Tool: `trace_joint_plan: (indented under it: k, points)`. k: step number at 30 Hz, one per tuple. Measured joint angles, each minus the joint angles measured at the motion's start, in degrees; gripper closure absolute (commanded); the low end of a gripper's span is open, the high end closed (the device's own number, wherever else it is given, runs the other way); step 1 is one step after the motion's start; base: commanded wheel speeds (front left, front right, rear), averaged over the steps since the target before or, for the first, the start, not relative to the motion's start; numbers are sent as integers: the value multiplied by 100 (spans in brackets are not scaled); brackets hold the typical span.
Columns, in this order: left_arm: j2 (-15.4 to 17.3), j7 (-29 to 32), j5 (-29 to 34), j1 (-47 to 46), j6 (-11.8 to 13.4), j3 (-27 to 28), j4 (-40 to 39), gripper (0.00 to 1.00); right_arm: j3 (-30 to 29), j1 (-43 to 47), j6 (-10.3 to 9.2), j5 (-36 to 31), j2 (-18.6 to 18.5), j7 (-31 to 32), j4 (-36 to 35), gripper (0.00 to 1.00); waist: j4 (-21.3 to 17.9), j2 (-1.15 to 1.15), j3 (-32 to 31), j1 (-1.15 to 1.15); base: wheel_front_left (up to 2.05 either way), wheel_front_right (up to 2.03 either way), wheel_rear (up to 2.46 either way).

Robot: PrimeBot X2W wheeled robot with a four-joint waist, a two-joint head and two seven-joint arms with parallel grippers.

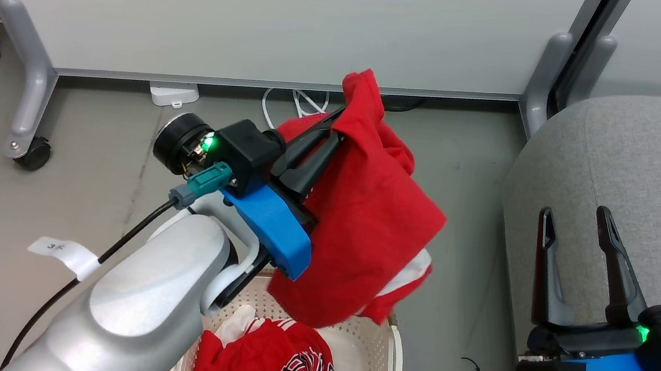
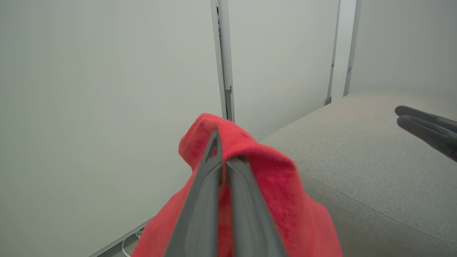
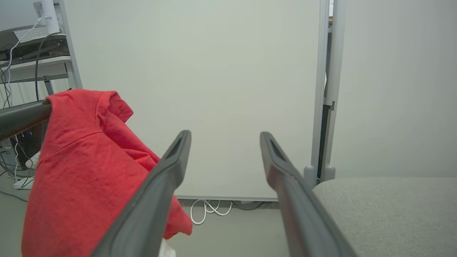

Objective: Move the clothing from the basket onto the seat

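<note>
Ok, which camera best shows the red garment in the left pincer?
The head view: the red garment hangs nearly whole from the shut left pincer, over the basket. The left wrist view catches the bunched fold at the fingers; the right wrist view gives one side, partly behind the open right pincer.

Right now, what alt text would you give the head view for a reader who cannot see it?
The left claw, shut on a red garment, holds it up above the basket, where a red jersey lies. The right claw, open and empty, shows at the lower right against the grey seat.
</note>
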Motion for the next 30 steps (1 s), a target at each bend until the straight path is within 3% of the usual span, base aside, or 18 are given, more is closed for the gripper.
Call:
trace_joint_plan:
  k: [7, 16, 30]
  points:
    - [11, -8, -51, -33, 0, -101, 24, 100, 120, -51, 0, -46, -1, 0, -47, 0, 17, 0, 15, 0, 0, 0, 0]
    - [13, -38, -56, -136, 0, -178, 135, 100, 939, -567, 0, -146, 0, 0, 10, 0, 55, 0, 34, 1, 0, 0, 0]
    - [-258, -66, -52, -398, 0, -630, 104, 100, 1960, -1364, 0, -27, -1, 0, 1051, 0, 234, 0, 132, 0, 0, 0, 0]
